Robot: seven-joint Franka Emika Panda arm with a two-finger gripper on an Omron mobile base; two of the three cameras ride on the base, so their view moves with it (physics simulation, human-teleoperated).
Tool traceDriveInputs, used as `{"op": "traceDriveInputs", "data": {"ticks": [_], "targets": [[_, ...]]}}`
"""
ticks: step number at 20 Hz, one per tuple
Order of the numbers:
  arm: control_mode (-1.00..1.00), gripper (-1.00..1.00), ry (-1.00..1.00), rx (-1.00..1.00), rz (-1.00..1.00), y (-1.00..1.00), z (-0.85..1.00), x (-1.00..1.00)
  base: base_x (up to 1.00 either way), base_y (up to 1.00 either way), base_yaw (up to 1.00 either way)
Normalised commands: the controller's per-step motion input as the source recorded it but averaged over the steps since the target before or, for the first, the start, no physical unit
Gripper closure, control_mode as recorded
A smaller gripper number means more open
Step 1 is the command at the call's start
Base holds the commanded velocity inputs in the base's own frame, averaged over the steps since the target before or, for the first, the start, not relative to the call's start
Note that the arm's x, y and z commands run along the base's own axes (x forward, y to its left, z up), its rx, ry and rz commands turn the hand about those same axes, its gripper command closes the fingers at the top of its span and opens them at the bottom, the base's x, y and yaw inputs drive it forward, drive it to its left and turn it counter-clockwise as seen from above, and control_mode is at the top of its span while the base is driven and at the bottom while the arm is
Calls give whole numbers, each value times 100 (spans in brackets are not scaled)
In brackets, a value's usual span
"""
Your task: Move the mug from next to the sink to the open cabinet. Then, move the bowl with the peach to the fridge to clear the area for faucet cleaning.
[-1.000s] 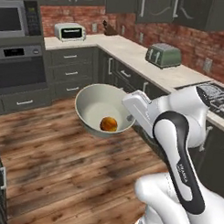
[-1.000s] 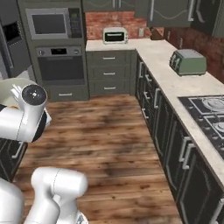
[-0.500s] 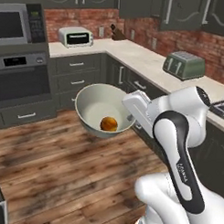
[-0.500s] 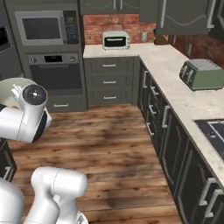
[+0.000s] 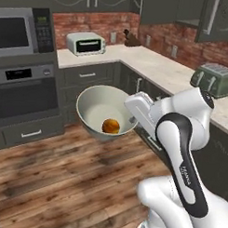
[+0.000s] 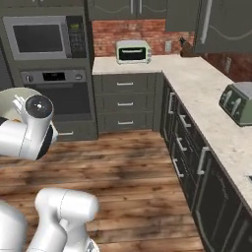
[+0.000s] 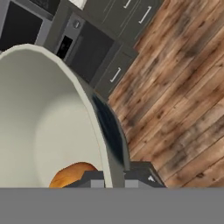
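The pale grey-green bowl [image 5: 98,107] hangs in the air above the wooden floor, with the orange peach [image 5: 111,126] lying low in its off-white inside. My gripper [image 5: 132,117] is shut on the bowl's right rim. In the hand view the bowl [image 7: 39,118] looms large at the left, the peach [image 7: 70,173] sits at its bottom, and the gripper [image 7: 114,180] pinches the rim. A slice of the bowl's rim [image 6: 11,98] peeks out behind my arm in the right base view. The mug, sink, open cabinet, fridge and faucet are out of view.
A built-in oven [image 5: 24,92] with a microwave [image 5: 18,33] above stands ahead to the left. An L-shaped counter [image 5: 150,63] carries a white toaster oven [image 5: 85,42] at the back and a green toaster [image 5: 214,78] on the right. Drawer fronts [image 6: 125,101] line the floor space.
The whole scene has shifted: the base has turned and moved, so the oven wall and corner counter sit closer and more central. The bowl with the peach stays held in the same pose.
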Motion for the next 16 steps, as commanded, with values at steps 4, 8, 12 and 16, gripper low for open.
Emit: {"op": "traceDriveInputs", "data": {"ticks": [4,8,12,16], "targets": [[100,100,0,0,0,0,0,0,100,25,22],[100,100,0,0,0,0,0,0,100,4,44],[100,100,0,0,0,0,0,0,100,0,50],[100,100,0,0,0,0,0,0,99,-2,50]]}}
